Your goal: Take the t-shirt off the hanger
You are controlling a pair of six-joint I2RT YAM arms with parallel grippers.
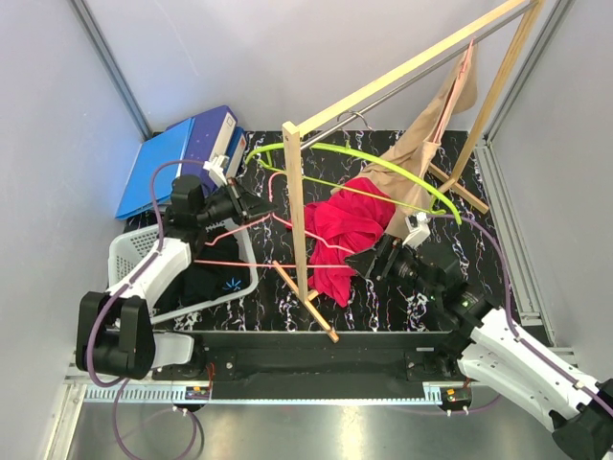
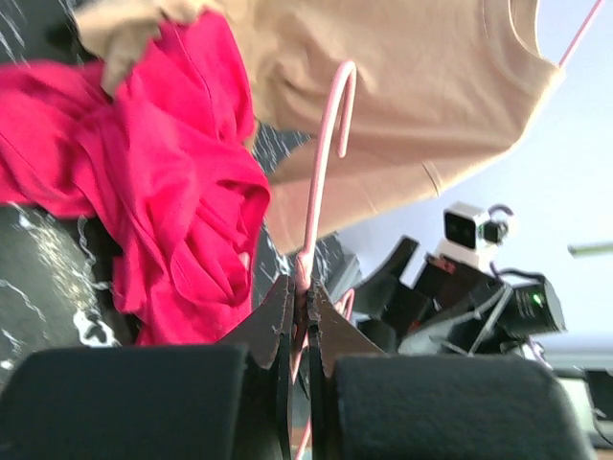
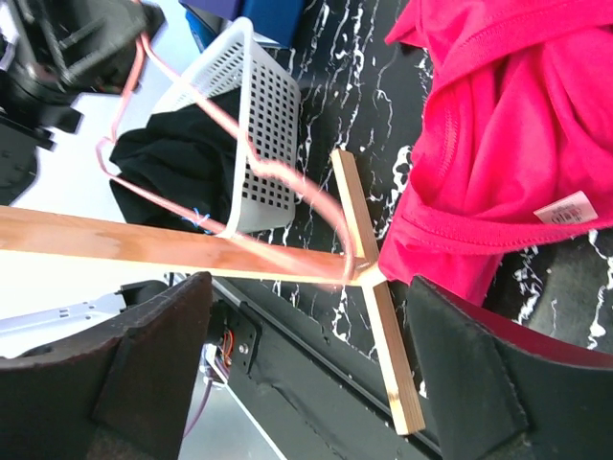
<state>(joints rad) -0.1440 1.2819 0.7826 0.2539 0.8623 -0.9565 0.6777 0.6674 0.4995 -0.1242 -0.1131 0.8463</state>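
So the red t-shirt (image 1: 350, 230) was lying bunched up on the black marbled tabletop (image 1: 460, 249), right by the foot of the wooden rack (image 1: 297, 192), with its label facing up in the right wrist view. The left arm's jaws were clamped shut on the pink wire hanger (image 2: 321, 172), holding it with only its left end over the white basket (image 1: 129, 254), which had something black in it. From above the hanger looked bare, but honestly I couldn't tell if its far end was still touching the shirt's edge near the rack post. The right arm's jaws were spread wide open, holding nothing, just beside the near edge of the shirt. A beige shirt (image 1: 431, 134) hung off the rail, and a blue binder (image 1: 177, 158) sat at the back left.
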